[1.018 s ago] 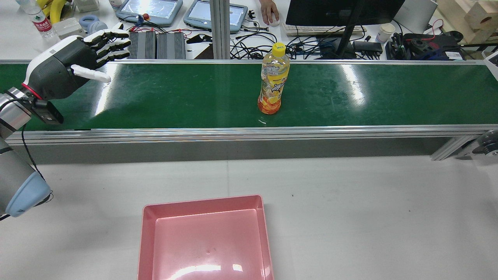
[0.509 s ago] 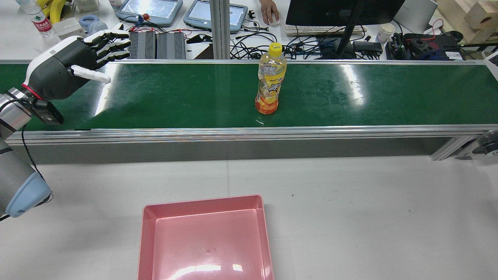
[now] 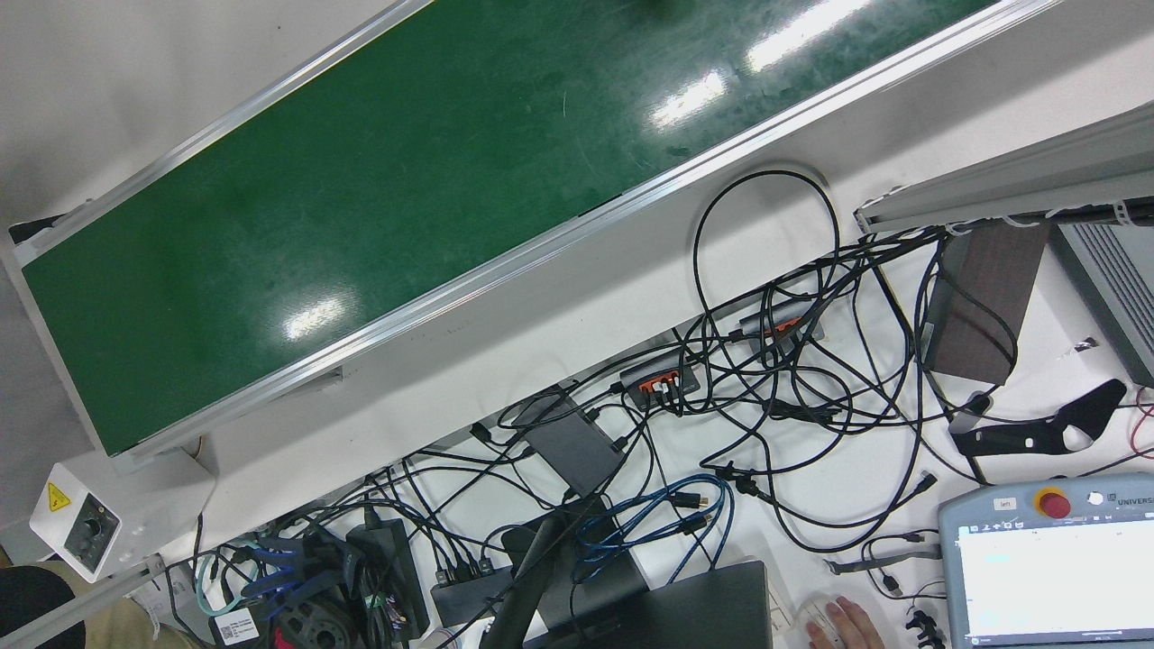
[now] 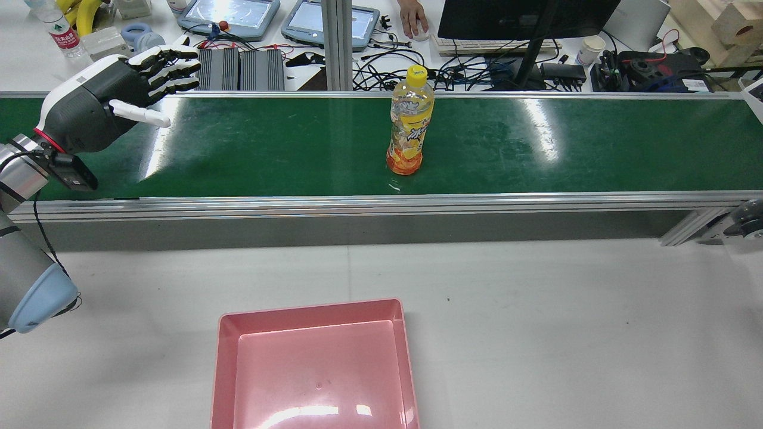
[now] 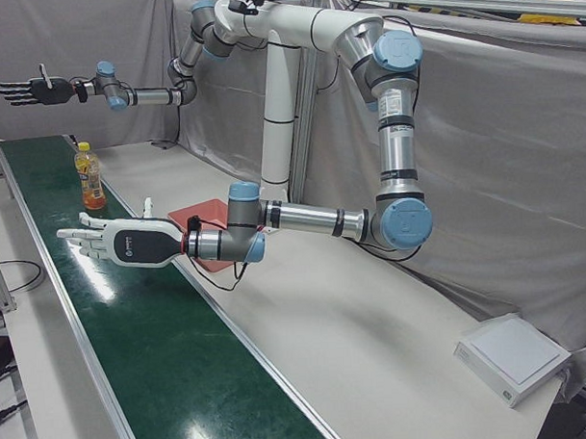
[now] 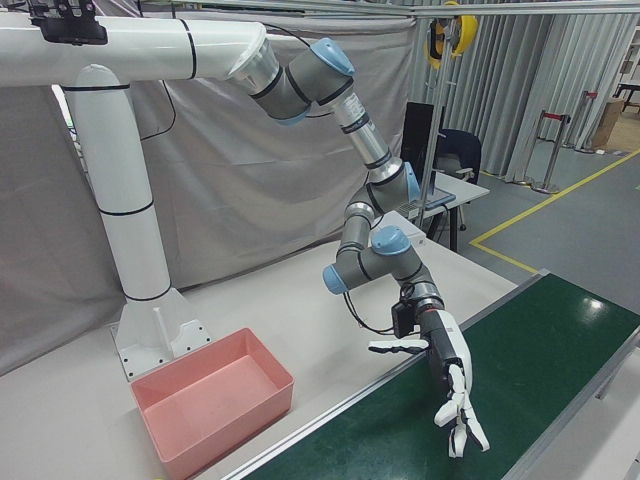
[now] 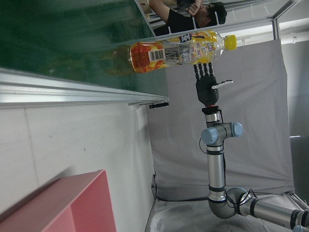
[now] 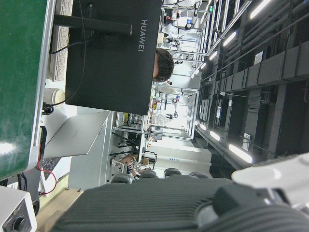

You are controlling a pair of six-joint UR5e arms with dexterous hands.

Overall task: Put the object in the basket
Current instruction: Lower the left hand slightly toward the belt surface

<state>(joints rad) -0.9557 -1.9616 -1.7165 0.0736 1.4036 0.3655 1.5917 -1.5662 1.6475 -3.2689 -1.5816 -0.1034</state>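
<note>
A yellow-capped orange drink bottle (image 4: 409,122) stands upright on the green conveyor belt (image 4: 268,149), near its middle; the left hand view also catches the bottle (image 7: 178,48). My left hand (image 4: 113,89) hovers open over the belt's left end, fingers spread, well left of the bottle. It shows again in the left-front view. My right hand (image 5: 29,91) hangs open, high beyond the bottle at the belt's far end. The pink basket (image 4: 229,357) sits empty on the white table.
The belt's aluminium rail (image 4: 381,202) lies between belt and table. Behind the belt are a monitor (image 4: 524,18), teach pendants, cables (image 3: 766,379) and a person's hand (image 4: 412,18) on a mouse. The white pedestal (image 6: 130,250) stands behind the basket.
The bottle has travelled a little to the left along the belt, toward my left hand. Neither hand has moved.
</note>
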